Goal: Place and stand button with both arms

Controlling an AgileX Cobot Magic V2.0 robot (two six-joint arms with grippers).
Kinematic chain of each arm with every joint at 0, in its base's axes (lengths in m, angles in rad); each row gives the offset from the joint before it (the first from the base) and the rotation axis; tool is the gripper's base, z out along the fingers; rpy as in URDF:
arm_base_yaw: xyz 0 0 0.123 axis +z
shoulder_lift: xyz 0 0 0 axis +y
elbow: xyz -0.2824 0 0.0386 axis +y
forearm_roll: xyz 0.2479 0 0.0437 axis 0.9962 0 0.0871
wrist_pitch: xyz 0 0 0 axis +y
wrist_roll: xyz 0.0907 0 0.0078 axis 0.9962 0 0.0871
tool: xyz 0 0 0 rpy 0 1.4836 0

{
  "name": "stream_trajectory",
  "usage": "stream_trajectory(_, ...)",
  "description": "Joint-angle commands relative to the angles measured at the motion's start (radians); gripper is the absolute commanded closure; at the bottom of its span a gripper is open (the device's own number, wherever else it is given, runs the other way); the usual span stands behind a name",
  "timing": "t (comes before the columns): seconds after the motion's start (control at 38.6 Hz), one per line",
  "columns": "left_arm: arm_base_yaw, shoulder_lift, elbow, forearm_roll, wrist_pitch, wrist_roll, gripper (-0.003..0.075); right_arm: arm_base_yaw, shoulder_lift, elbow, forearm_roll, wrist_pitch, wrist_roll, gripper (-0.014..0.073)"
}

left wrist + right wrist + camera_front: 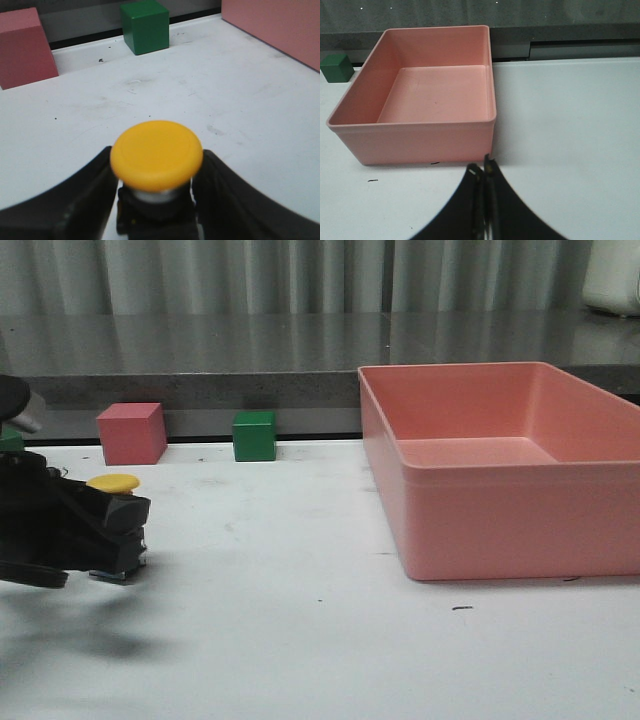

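The button stands upright with its yellow cap (113,482) on top, at the left of the white table. My left gripper (122,532) is opening around its black base, which is at or just above the tabletop. In the left wrist view the cap (156,155) fills the space between the two black fingers (75,200), and the gripper (156,205) is opening around the collar and base below it. My right gripper (485,170) is shut and empty, well above the table just in front of the pink bin's near corner. It does not show in the front view.
A large pink bin (520,520) stands on the right; it also shows in the right wrist view (415,142). A pink cube (131,433) and a green cube (254,435) sit at the table's back edge. A raised grey ledge runs behind them.
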Motion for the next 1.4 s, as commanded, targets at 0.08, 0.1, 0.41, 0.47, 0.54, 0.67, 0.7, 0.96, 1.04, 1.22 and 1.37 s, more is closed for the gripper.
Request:
stream_trajectory(0.08, -0.001, -0.059, -0.004, -0.001, -0.224, 0.0, 0.0207, -0.004, 0.013, -0.022, -0.023, -0.071, -0.009, 0.0657)
stream_trajectory(0.1, -0.001, -0.071, -0.001, 0.002, -0.224, 0.0, 0.0198, -0.004, 0.013, -0.022, -0.023, -0.071, -0.009, 0.0657)
stream_trajectory(0.41, -0.001, -0.334, 0.034, 0.005, -0.058, -0.041, 0.0192, -0.004, 0.013, -0.022, -0.023, -0.071, -0.009, 0.0657)
stream_trajectory(0.47, -0.001, -0.4, 0.034, 0.005, 0.008, -0.041, 0.0192, -0.004, 0.013, -0.022, -0.023, -0.071, -0.009, 0.0657)
stream_trajectory(0.54, -0.001, -0.503, 0.025, 0.005, 0.139, -0.041, 0.0198, -0.004, 0.013, -0.022, -0.023, -0.071, -0.009, 0.0657)
stream_trajectory(0.67, -0.001, -0.659, -0.001, 0.005, 0.349, -0.041, 0.0217, -0.004, 0.013, -0.022, -0.023, -0.071, -0.009, 0.0657)
stream_trajectory(0.7, -0.001, -0.694, -0.011, 0.005, 0.4, -0.041, 0.0221, -0.004, 0.013, -0.022, -0.023, -0.071, -0.009, 0.0657)
stream_trajectory(0.96, -0.001, -0.967, -0.101, 0.005, 0.86, -0.041, 0.023, -0.004, 0.013, -0.022, -0.023, -0.071, -0.009, 0.0657)
stream_trajectory(1.04, -0.001, -1.04, -0.12, 0.003, 0.966, -0.041, 0.023, -0.004, 0.013, -0.022, -0.023, -0.071, -0.009, 0.0657)
stream_trajectory(1.22, -0.001, -1.188, -0.122, -0.017, 1.099, -0.041, 0.023, -0.004, 0.013, -0.022, -0.023, -0.071, -0.009, 0.0657)
stream_trajectory(1.37, -0.001, -1.317, -0.122, -0.017, 1.206, -0.041, 0.0285, -0.004, 0.013, -0.022, -0.023, -0.071, -0.009, 0.0657)
